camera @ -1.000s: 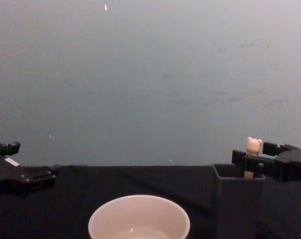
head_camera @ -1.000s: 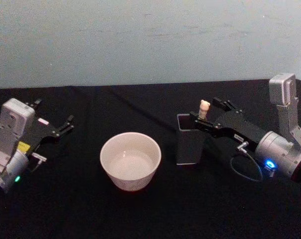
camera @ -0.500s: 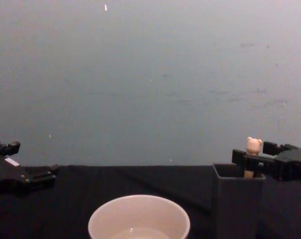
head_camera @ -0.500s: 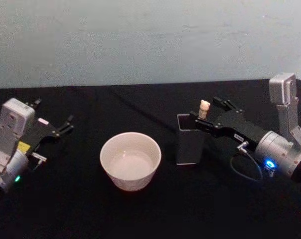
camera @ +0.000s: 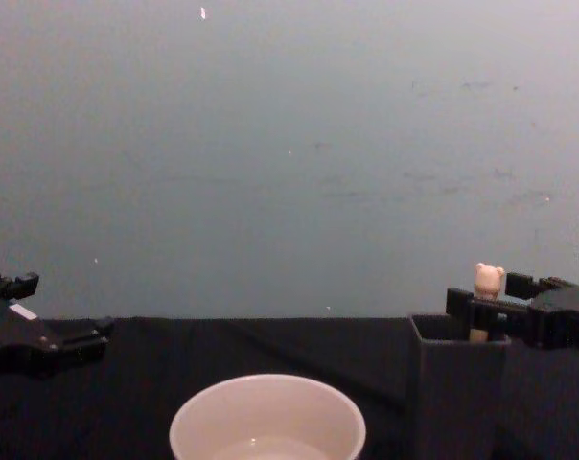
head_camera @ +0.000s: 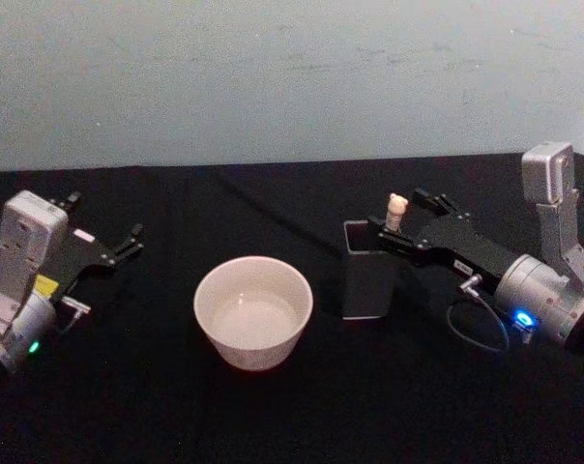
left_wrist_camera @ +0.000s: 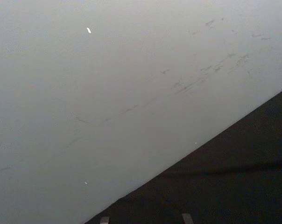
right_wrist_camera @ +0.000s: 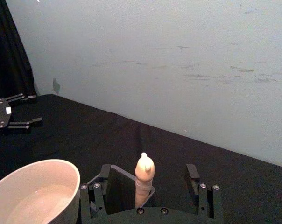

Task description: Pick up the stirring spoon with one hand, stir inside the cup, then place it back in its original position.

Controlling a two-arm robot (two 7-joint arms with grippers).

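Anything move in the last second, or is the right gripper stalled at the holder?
Nothing visibly changed. The right gripper still sits open around the stirring spoon, which stands in the holder; the left gripper stays parked open on the left, and the cup has not moved.

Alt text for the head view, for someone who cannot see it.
The right hand, open, straddles the handle of the bear-topped stirring spoon standing in the dark grey holder on a black table. The cream cup sits to the holder's left, and the left hand is parked, open, at far left.
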